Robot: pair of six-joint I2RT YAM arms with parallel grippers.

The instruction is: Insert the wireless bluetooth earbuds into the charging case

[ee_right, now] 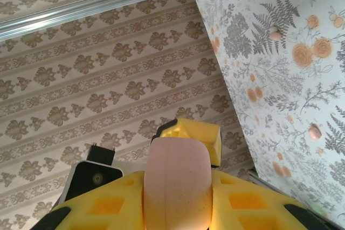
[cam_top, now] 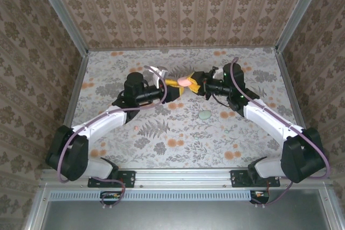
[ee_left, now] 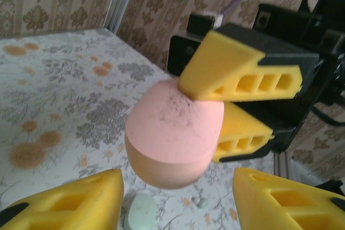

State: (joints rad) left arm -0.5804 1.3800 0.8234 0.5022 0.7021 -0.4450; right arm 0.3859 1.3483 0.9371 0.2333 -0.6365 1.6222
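Two claws meet nose to nose above the middle of the tabletop (cam_top: 178, 144).

Right claw (cam_top: 195, 83): clamped on the pink charging case (ee_left: 172, 133), one yellow finger above and one below its far end. The case is held clear of the tabletop, and no lid is seen open.

Left claw (ee_left: 178, 203): jaws apart, fingers flanking the case's free rounded end. In its own wrist view they do not touch it.

Judged step: a second grip on the case, for a handover or to open it.

To do it well:
- Centre the free end between the left fingers before closing.
- Press on the flat faces, not the curved rim.
- Stay clear of the right fingers.
- Keep the right clamp firm until the left is seated.

A small pink piece (ee_right: 275, 33) and a second pink piece (ee_right: 314, 130) lie on the tabletop, apart from each other; probably the earbuds.
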